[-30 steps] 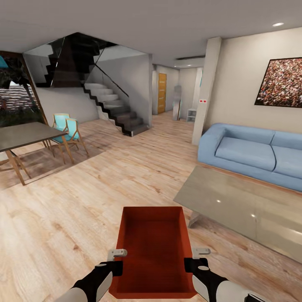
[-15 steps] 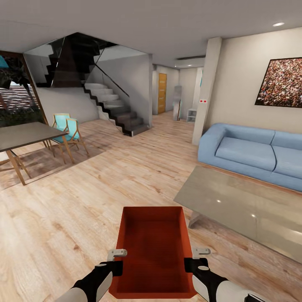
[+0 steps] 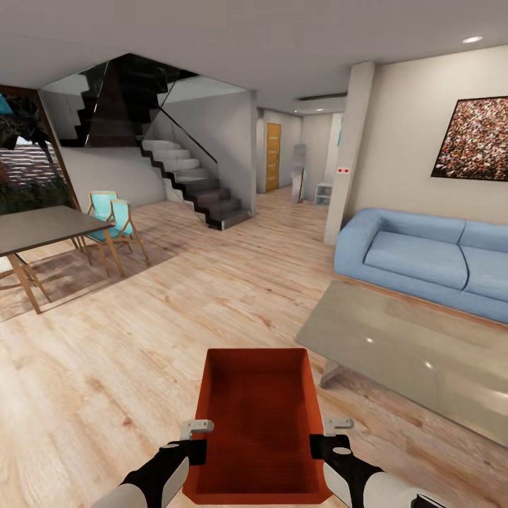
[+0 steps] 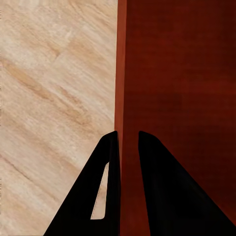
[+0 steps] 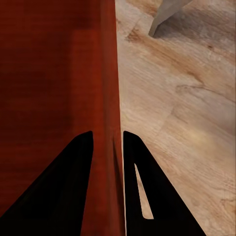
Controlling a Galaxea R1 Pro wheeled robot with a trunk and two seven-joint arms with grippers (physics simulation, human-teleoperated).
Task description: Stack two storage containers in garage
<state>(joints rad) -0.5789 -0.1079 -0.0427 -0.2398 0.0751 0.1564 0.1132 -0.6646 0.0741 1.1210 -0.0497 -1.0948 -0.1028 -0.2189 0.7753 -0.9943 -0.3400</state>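
One red-orange storage container (image 3: 257,416) hangs low in front of me over the light wood-plank floor of the living room, its open top facing up and nothing inside. My left gripper (image 3: 197,439) is shut on its left wall and my right gripper (image 3: 326,437) on its right wall. In the left wrist view the left gripper (image 4: 128,133) straddles the thin wall of the container (image 4: 172,73). The right wrist view has the right gripper (image 5: 107,132) pinching the container (image 5: 54,73) wall the same way. The garage and its floor are out of view.
A low beige table (image 3: 409,346) stands close on the right, with a blue sofa (image 3: 423,257) behind it. At the left are a dining table (image 3: 42,226) and chairs (image 3: 113,215). Ahead, open plank floor runs past a staircase (image 3: 190,183) to a hallway with an orange door (image 3: 272,156).
The whole picture has shifted slightly, with sofa and low table sliding a little to the right, so the camera has moved. The container and both grippers keep their hold.
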